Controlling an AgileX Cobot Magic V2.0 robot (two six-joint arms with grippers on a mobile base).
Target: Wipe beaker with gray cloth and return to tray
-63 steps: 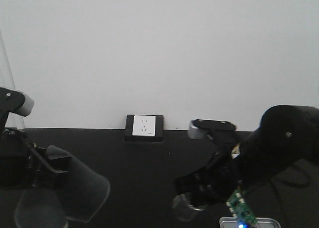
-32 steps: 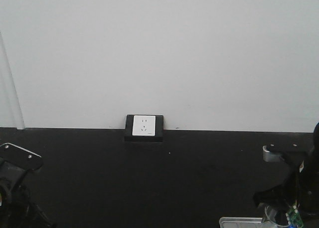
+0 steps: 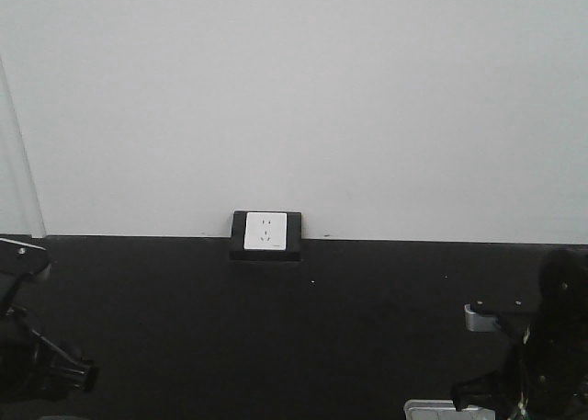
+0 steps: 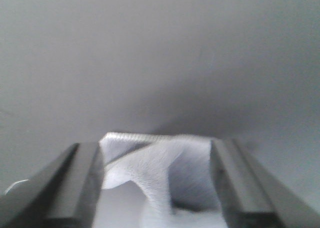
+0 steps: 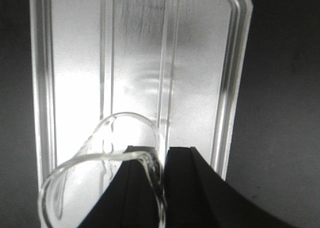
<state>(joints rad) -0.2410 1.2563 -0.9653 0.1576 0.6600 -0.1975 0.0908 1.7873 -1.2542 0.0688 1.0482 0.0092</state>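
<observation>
Over the tray [image 5: 200, 63], the right end effector [image 5: 159, 153] holds the beaker [image 5: 102, 173] by its wall. One dark finger sits inside the lipped rim and the other outside, and the two are closed to a narrow slot with the glass between them. The beaker is tilted, with its open mouth facing the wrist camera, and the tray's ribbed silvery floor shows through the clear glass. I cannot tell whether the beaker's base touches the tray.

In the left wrist view, the left end effector [image 4: 155, 148] has its fingers set fairly wide apart. The gray cloth [image 4: 160, 163] is bunched beyond them in soft folds and lies on the surface, so it is not gripped. Behind it lies a blurred stretch of dark surface [image 3: 276, 328].

From the front, both arms sit low at the frame's bottom corners, well apart. A white wall socket [image 3: 266, 233] in a black frame stands where the surface meets the pale wall [image 3: 294, 98].
</observation>
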